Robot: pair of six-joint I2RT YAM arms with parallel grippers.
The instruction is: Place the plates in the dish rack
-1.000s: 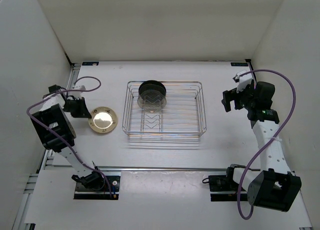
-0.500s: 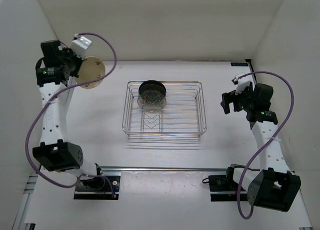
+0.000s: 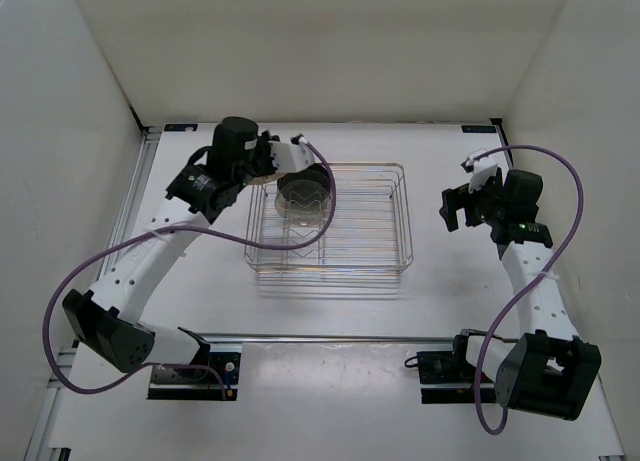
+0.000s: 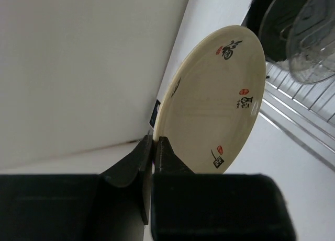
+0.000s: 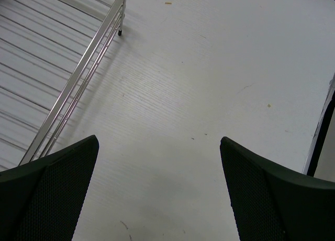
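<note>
My left gripper (image 3: 258,169) is shut on the rim of the cream-yellow plate (image 4: 214,105), which has small dark and red marks. It holds the plate on edge at the back left corner of the dish rack (image 3: 405,221). In the left wrist view the gripper (image 4: 154,141) pinches the plate's lower edge. A black plate (image 3: 305,179) and a translucent greyish plate (image 3: 303,207) stand upright in the rack's back dividers; both also show in the left wrist view, the black plate (image 4: 272,26) and the translucent plate (image 4: 316,37). My right gripper (image 3: 455,203) is open and empty over the table right of the rack.
White walls close in the table on the left, back and right. The rack's right rim (image 5: 78,73) shows in the right wrist view, with bare table under the open right gripper (image 5: 159,140). The rack's front dividers (image 3: 305,243) hold nothing.
The cream plate lay on the table left of the rack a second ago. My left gripper lifted it high at the far left, then swung it right to the rack's back left corner.
</note>
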